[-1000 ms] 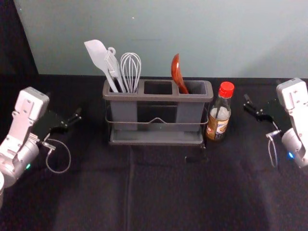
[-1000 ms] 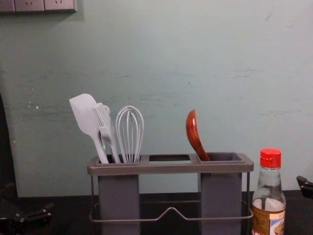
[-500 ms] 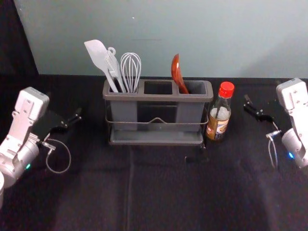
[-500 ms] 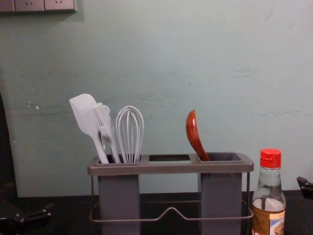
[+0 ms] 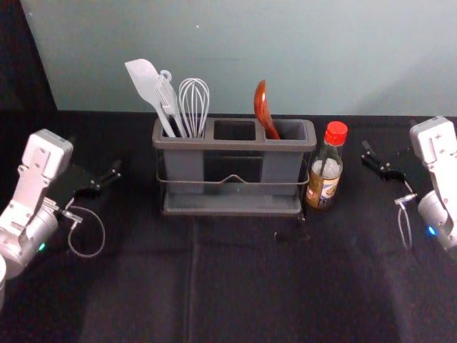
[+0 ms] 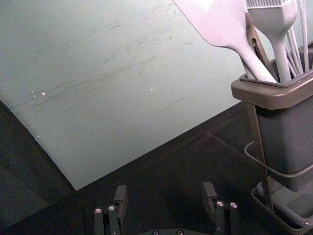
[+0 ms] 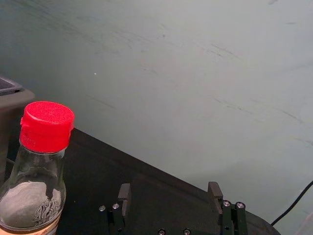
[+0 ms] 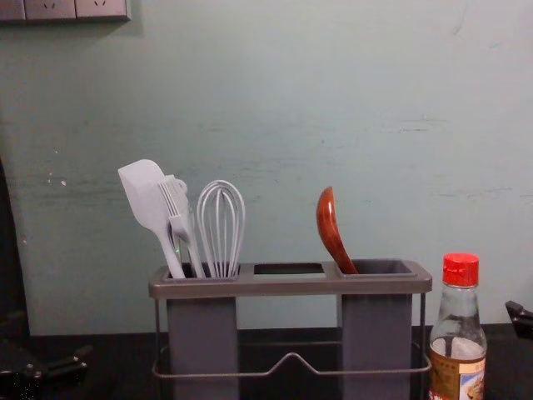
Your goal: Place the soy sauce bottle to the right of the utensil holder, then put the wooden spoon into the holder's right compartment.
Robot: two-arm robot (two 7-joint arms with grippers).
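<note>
The soy sauce bottle [image 5: 325,168], red-capped, stands upright just right of the grey utensil holder [image 5: 234,144]. In the holder's right compartment the wooden spoon [image 5: 263,108] leans left, bowl up; the chest view shows the same spoon [image 8: 331,231]. My right gripper [image 5: 374,161] is parked to the right of the bottle, not touching it; in its wrist view the gripper [image 7: 169,198] is open and holds nothing. To the left of the holder rests my left gripper [image 5: 106,183]; its wrist view shows this gripper [image 6: 164,198] open with nothing between its fingers.
A white spatula [image 5: 148,86], a brush [image 5: 168,103] and a whisk [image 5: 194,106] stand in the holder's left compartment. Behind the black-covered table [image 5: 235,286] rises a pale wall [image 5: 285,43]. In the right wrist view a black cable [image 7: 295,202] runs at the side.
</note>
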